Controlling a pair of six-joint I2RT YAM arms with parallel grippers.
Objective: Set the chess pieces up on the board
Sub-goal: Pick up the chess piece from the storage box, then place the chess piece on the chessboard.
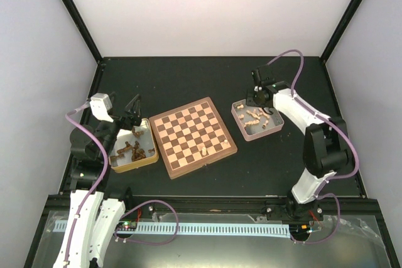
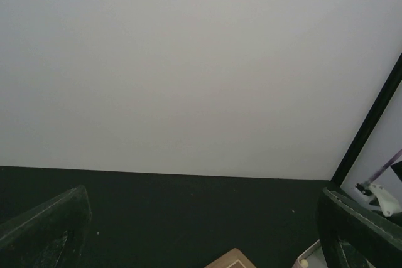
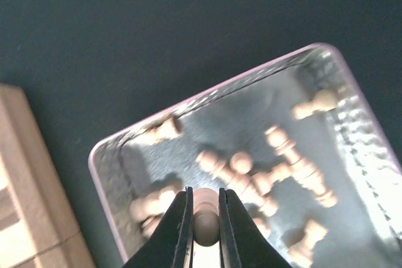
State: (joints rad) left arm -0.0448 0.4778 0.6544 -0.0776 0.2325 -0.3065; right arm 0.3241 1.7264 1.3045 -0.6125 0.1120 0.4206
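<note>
Pinched tight in the right tool [image 3: 205, 225]: one tiny cream turned-wood chess piece [image 3: 205, 208], over the shallow silver metal tray [image 3: 100, 155] of loose cream pieces [image 3: 286, 167], at 3 o'clock from the square tan-and-brown checked wooden board [image 1: 188, 131]. Standing on the board near 5 o'clock: one cream pawn [image 1: 203, 150]. Spread wide and empty: left tool [image 1: 133, 108], over the gold tray [image 1: 135, 166] at 9 o'clock.

No readable text, labels or numbers anywhere.
</note>
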